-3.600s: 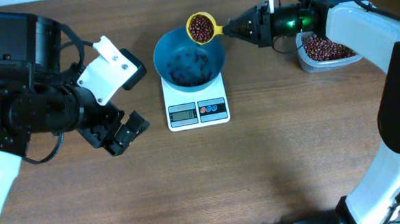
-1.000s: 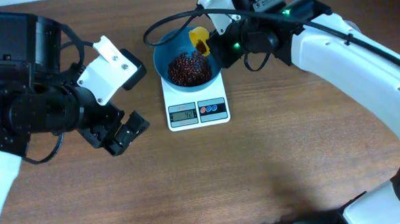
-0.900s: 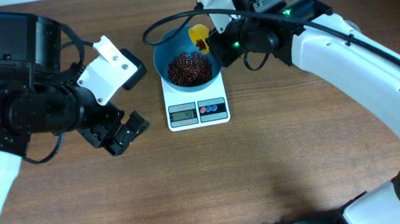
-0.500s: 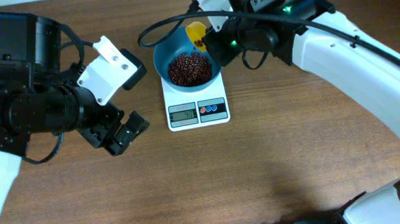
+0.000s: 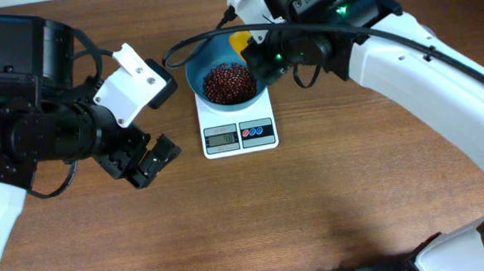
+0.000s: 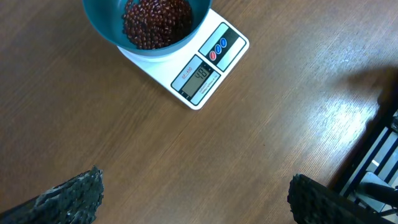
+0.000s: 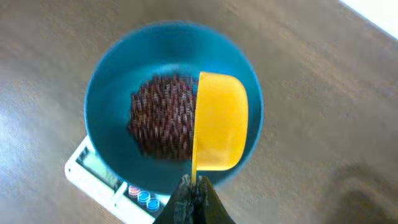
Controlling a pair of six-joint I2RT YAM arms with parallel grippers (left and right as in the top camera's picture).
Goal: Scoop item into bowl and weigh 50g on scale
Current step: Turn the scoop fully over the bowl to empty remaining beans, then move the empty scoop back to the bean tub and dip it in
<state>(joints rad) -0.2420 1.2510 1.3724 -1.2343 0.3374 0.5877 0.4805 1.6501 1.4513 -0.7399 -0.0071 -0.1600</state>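
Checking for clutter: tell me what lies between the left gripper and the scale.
Nothing but bare table between the left gripper and the scale; the left wrist view shows it.

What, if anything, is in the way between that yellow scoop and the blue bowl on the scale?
Nothing visible. The right gripper holds the yellow scoop by its handle directly over the teal bowl, with only open air between it and the red-brown beans heaped inside. The bowl sits on the white scale.

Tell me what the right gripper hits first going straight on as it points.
Likely the beans or the bowl wall: the yellow scoop in the right gripper leads, poised over them. Depth is unclear.
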